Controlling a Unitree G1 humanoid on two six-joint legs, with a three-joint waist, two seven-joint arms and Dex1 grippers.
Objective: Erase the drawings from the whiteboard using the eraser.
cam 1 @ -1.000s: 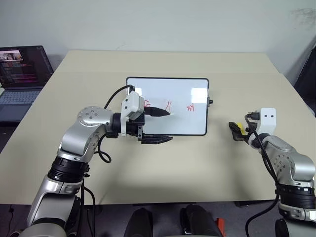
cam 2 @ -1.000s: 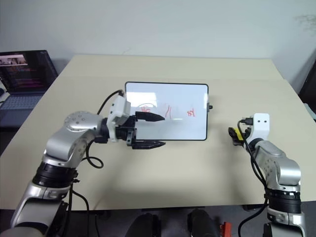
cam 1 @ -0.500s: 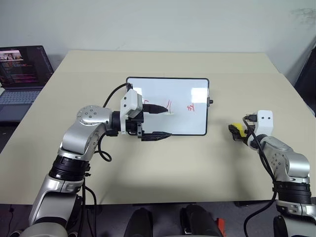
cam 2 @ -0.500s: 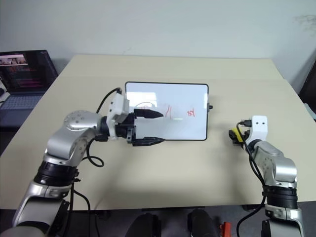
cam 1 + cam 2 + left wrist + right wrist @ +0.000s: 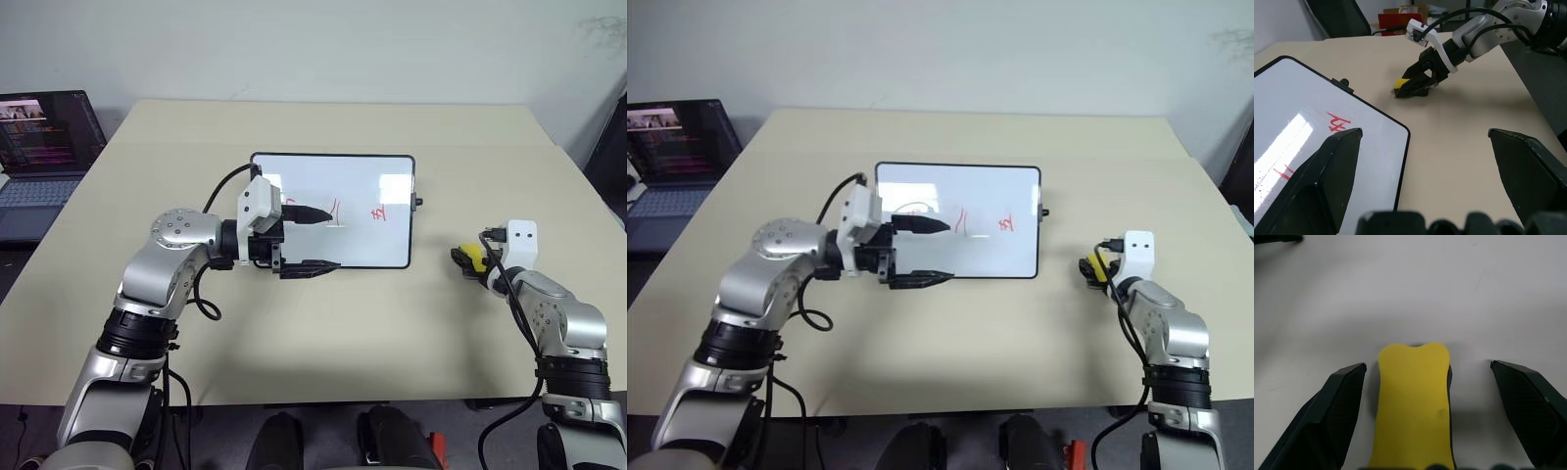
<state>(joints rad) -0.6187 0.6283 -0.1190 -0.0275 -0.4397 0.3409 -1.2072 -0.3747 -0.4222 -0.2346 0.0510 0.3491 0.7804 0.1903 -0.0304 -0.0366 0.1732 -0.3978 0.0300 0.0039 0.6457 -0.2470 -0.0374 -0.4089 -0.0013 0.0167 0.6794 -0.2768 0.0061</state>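
Note:
The whiteboard [image 5: 364, 176] lies flat at the table's middle, with the red drawings [image 5: 1005, 224] in a row across it. The leftmost drawing is partly hidden behind my left arm. My left gripper [image 5: 323, 241] hovers open over the board's near left part, holding nothing. The yellow eraser [image 5: 1413, 401] rests on the table to the right of the board. My right gripper [image 5: 466, 260] is open around the eraser. Its fingers [image 5: 1337, 406] stand clear of the eraser's sides. The left wrist view shows the same eraser [image 5: 1400, 83] under the right gripper [image 5: 1418, 87].
An open laptop [image 5: 44, 147] sits off the table's far left corner. The beige table [image 5: 323, 333] has bare surface in front of the board. A dark chair [image 5: 1337, 17] and a red box [image 5: 1400, 19] stand beyond the table's right side.
My right gripper has sunk a little and edged forward, so the eraser now lies between its fingers. The left arm has kept still.

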